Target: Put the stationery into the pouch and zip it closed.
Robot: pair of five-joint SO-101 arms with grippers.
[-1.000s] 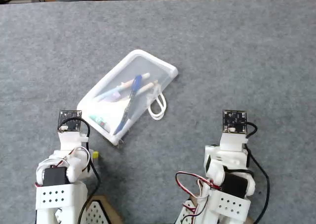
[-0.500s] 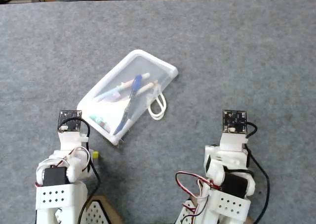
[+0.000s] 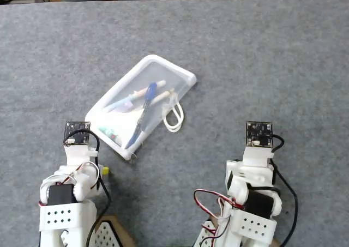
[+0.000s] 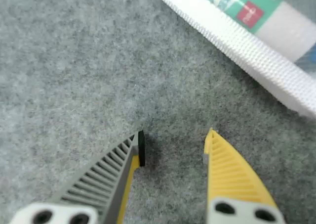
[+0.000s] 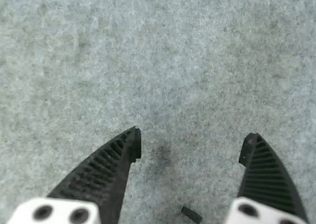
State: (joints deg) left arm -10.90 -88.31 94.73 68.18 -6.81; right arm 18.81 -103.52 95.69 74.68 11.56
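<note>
Grey felt worktop point(image 3: 283, 56) carries the translucent pouch point(image 3: 163, 70), lying diagonally ahead of the left arm with the stationery point(image 3: 143, 110) inside. Judged step: loading done, zipping due; whether the zip is closed cannot be told. The left hand point(image 4: 173, 145), jaws apart, hovers just beside the pouch's near woven edge without touching it. The right hand point(image 5: 190, 145), jaws apart, sits over bare felt, well apart from the pouch. Next move calls for one hand pinning the pouch while the other finds the pull.
</note>
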